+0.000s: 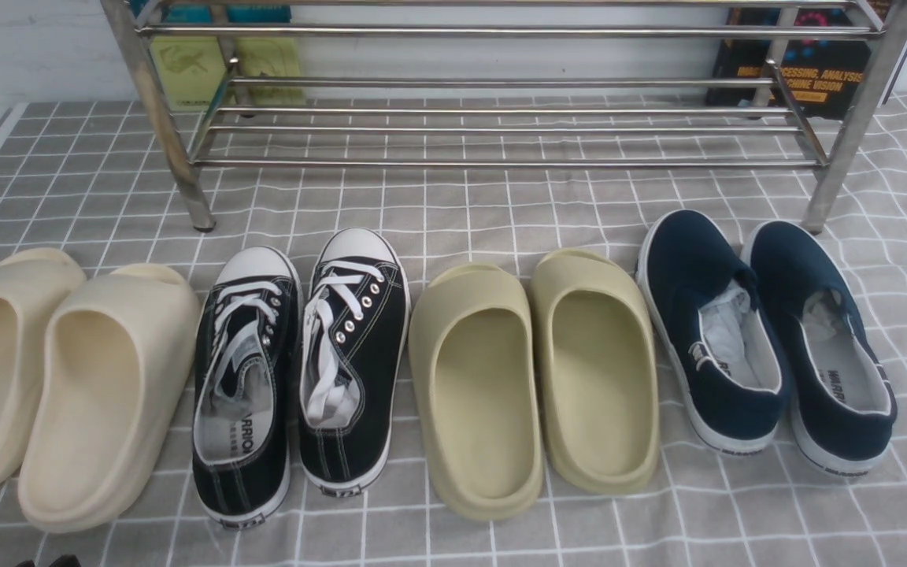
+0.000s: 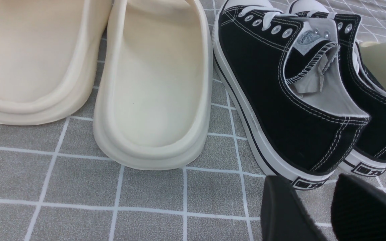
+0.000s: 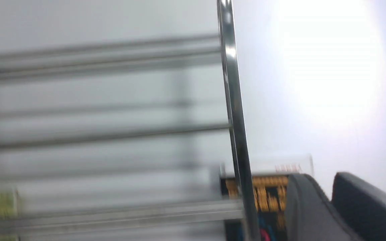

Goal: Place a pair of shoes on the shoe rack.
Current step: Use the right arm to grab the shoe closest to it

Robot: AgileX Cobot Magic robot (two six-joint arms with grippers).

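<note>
The pair of shoes, two navy slip-ons with white soles, lies on the checked cloth at the right: one shoe (image 1: 705,331) and its mate (image 1: 823,346), toes toward the shoe rack (image 1: 501,33). Neither gripper touches them. My left gripper (image 2: 317,194) hovers low behind the heel of a black sneaker (image 2: 280,100), its fingers parted with only cloth between them. The right gripper (image 3: 318,177) is out of the front view. In the blurred right wrist view it faces the rack's upright tube (image 3: 235,117) and the white wall, its fingers slightly apart and holding nothing.
In a row left of the navy shoes lie olive slides (image 1: 473,386), black lace-up sneakers (image 1: 355,354) and cream slides (image 1: 99,386). A dark book (image 1: 808,71) and green items (image 1: 186,71) stand behind the rack. The rack's legs (image 1: 839,157) rest on the cloth.
</note>
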